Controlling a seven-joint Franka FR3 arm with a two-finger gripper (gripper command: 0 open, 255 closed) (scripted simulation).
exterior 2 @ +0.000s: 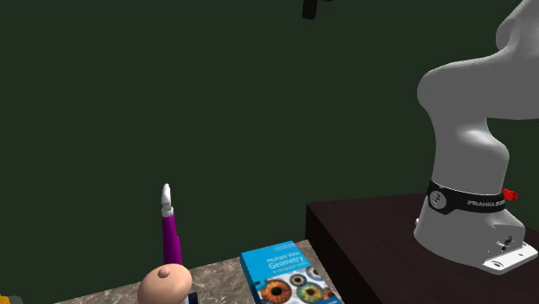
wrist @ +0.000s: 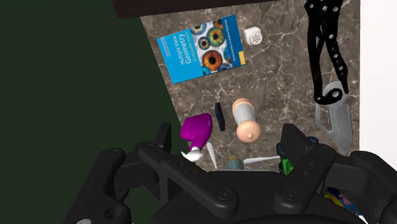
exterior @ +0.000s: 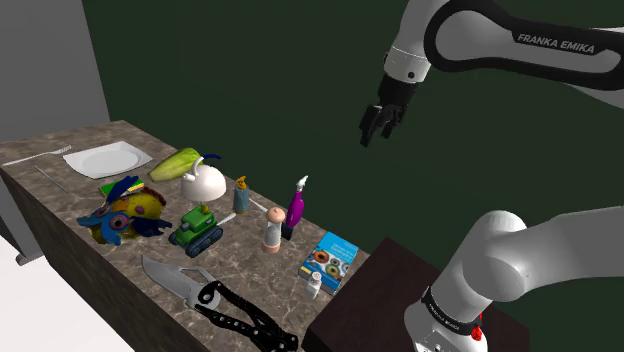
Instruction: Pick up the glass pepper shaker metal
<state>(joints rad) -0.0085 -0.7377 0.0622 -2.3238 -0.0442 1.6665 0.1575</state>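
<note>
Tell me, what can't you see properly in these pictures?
- Pepper shaker: too small in the shoulder view to tell what it is made of.
- Blue book: in the second exterior view, the bottom edge cuts it off.
- Tool: in the second exterior view, the top edge cuts it off.
- Black-handled folding knife: in the wrist view, the top edge cuts off its handles.

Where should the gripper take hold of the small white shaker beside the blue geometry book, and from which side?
Probably its short body just under the dotted cap, from straight above. The shaker seems to stand upright on the marbled counter, close to the book, so the open gripper should close along the book's edge, not across it.
</note>
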